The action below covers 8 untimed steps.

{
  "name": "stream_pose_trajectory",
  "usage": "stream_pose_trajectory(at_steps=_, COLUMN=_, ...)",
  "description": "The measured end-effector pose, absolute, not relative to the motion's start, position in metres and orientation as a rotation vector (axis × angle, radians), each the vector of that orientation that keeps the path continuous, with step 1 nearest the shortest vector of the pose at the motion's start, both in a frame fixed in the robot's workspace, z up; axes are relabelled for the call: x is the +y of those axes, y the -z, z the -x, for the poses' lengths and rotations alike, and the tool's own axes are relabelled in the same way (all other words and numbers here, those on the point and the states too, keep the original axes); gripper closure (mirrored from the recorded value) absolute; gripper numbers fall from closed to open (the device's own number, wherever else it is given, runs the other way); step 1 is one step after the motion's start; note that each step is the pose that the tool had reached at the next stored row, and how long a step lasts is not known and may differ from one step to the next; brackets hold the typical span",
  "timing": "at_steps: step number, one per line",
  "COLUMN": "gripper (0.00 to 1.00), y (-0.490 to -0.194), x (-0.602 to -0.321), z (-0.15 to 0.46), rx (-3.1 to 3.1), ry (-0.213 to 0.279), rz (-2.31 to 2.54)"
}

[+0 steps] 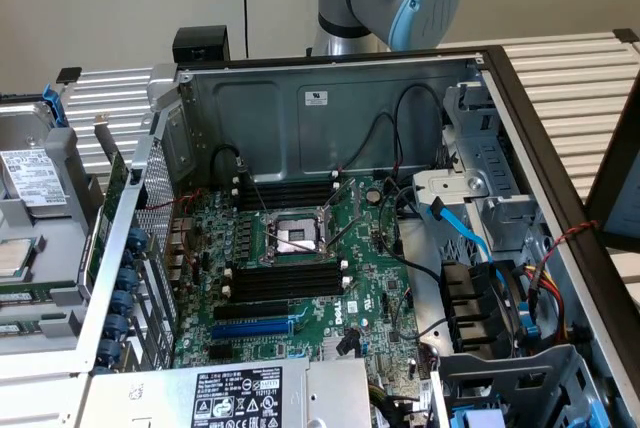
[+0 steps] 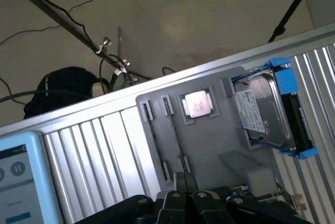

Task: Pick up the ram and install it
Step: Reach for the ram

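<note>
One open case (image 1: 330, 248) mid-frame, grey tray (image 1: 50, 228) at the exterior view's left. Ram not surely made out; I judge it edge-on in the tray's narrow slots (image 2: 177, 140). My gripper (image 2: 184, 185) hangs closed, empty, near them. Best approach: open wide, align lengthwise.

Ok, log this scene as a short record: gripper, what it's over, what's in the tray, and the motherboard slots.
gripper: shut, over the gray tray
tray contents: processor chip, hard drive
computer case: open, motherboard exposed
black memory slots: no green stick seated
</note>
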<state>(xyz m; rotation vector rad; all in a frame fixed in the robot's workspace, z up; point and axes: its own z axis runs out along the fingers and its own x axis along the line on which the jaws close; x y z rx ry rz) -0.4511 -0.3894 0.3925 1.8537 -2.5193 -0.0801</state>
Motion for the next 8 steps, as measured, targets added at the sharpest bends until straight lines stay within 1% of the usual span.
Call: stream_pose_trajectory(at_steps=8, gripper=0.9, y=-0.3926, x=-0.3894, z=0.4512, rx=-2.325, ry=0.078, rz=-2.084)
